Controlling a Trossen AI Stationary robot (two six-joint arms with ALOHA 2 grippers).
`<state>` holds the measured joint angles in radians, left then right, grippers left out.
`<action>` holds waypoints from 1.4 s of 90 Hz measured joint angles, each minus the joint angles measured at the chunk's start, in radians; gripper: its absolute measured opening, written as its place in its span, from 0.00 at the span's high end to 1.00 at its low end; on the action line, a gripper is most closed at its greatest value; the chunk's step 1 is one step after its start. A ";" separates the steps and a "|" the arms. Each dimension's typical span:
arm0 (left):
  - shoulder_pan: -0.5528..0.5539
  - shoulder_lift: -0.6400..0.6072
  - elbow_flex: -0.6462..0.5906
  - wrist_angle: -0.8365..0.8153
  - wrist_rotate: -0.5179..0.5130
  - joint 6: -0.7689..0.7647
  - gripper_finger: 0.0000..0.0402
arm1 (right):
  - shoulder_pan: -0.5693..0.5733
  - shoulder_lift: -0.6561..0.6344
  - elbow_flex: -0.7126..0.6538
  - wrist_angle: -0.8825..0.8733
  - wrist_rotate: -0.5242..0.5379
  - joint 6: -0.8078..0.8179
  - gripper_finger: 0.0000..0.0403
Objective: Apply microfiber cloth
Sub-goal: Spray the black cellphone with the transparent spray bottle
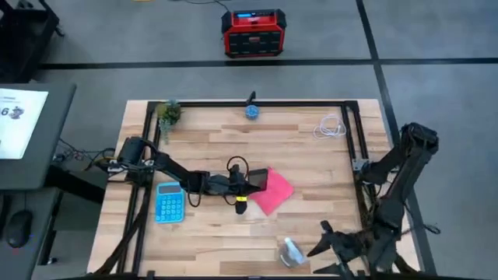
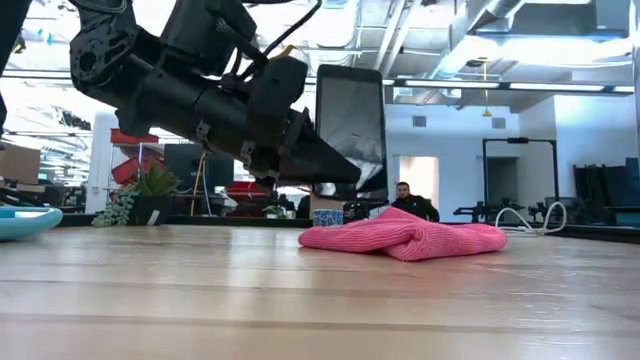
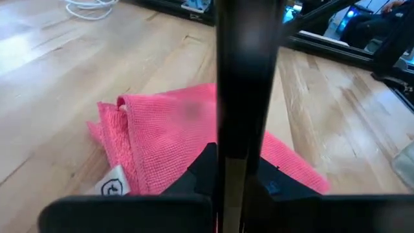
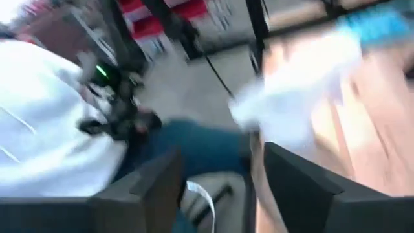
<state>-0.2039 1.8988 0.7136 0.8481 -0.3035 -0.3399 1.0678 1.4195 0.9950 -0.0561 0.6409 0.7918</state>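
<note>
Low view, nearest: bare wooden table. Mid-table: the microfiber cloth, pink and crumpled, lies flat on the wood at the table's centre. The left gripper pinches a black phone upright on its edge, clear of the tabletop and just beside the cloth. A light-blue calculator lies beneath the left arm. The right gripper, fingers spread, waits at the table's near right corner, seemingly by a clear object. Beyond: a person sits.
</note>
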 joint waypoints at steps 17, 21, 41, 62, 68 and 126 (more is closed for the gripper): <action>0.000 0.000 0.000 0.001 0.000 -0.009 0.96 | -0.022 0.091 0.000 0.005 0.018 0.017 0.34; 0.000 0.000 0.000 0.001 0.000 -0.012 0.96 | -0.030 0.100 0.000 0.033 0.020 -0.013 0.34; 0.000 0.000 0.000 0.001 0.001 -0.016 0.96 | -0.043 0.088 0.001 0.030 0.027 -0.081 0.34; 0.000 0.000 0.000 -0.001 0.001 -0.015 0.96 | -0.047 0.063 0.001 0.032 0.128 -0.216 0.34; 0.000 0.000 0.000 -0.001 0.001 -0.015 0.96 | -0.058 0.065 0.001 0.035 0.132 -0.232 0.34; -0.005 0.000 0.000 -0.012 0.002 -0.012 0.96 | -0.118 0.074 0.001 0.147 0.091 -0.330 0.34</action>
<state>-0.2085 1.8985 0.7136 0.8360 -0.3013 -0.3523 0.9495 1.4937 0.9958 0.0914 0.7317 0.4622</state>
